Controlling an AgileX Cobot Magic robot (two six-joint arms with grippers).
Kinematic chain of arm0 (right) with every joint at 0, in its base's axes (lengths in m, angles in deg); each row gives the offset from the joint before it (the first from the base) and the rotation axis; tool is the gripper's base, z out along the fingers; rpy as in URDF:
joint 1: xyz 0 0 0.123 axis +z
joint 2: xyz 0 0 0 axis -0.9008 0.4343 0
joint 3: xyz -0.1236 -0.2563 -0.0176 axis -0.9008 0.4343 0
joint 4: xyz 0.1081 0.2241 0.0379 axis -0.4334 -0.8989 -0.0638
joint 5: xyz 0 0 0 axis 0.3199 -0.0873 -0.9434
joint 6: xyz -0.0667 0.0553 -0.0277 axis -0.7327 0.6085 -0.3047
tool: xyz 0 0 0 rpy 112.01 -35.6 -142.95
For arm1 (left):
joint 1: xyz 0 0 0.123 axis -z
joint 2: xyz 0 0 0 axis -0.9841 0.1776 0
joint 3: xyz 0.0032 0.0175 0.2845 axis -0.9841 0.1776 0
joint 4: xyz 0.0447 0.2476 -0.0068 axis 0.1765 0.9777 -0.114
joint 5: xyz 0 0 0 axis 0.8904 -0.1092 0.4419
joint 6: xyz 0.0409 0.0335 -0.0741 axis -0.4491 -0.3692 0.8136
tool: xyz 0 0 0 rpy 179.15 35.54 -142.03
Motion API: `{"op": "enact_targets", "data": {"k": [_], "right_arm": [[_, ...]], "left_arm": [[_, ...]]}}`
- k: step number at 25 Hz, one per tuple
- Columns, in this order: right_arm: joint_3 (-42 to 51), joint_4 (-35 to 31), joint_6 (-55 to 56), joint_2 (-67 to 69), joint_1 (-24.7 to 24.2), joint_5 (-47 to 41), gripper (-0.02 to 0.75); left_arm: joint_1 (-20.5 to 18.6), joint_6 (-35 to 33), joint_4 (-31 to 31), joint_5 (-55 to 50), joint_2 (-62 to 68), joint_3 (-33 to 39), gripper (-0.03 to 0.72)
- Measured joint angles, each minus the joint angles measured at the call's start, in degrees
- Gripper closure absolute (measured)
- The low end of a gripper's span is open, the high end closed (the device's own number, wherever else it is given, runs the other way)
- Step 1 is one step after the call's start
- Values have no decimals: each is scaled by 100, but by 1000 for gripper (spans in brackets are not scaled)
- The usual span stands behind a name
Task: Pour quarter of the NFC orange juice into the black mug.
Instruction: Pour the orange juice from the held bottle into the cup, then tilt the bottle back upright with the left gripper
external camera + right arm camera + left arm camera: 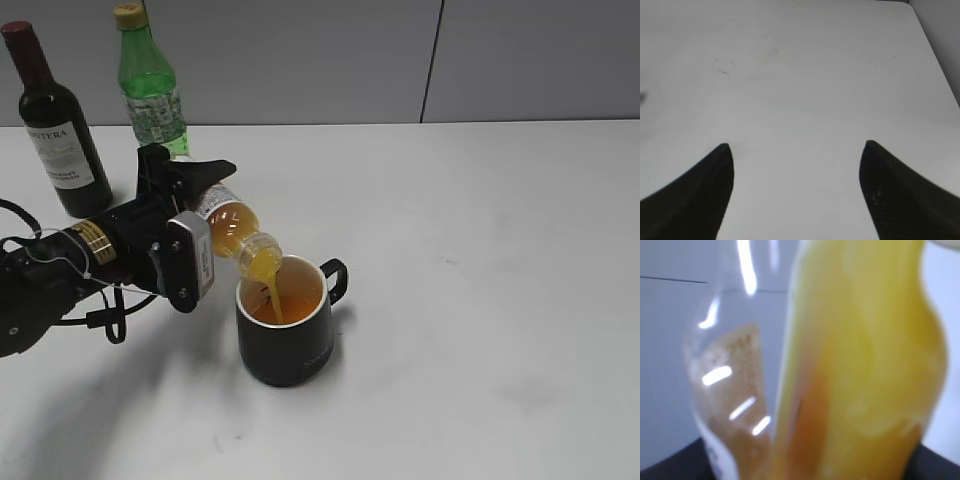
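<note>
My left gripper (196, 203) is shut on the NFC orange juice bottle (238, 232) and holds it tilted, neck down to the right, over the black mug (287, 340). A stream of orange juice runs from the neck into the mug, which holds orange liquid against its white inside. The mug's handle points to the right. The left wrist view is filled by the blurred bottle (860, 365) with juice in it. My right gripper (796, 150) is open and empty above bare white table; it does not show in the exterior view.
A dark wine bottle (58, 130) and a green bottle with a yellow cap (150, 90) stand at the back left, behind my left arm. The white table (480, 250) stretches to the right of the mug; its right edge shows in the right wrist view (940, 60).
</note>
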Motion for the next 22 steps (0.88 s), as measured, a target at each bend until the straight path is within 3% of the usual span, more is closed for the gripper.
{"op": "enact_targets", "data": {"k": [22], "right_arm": [[0, 0, 0, 0, 0, 0, 144]], "left_arm": [[0, 171, -72, 1, 0, 0, 219]]}}
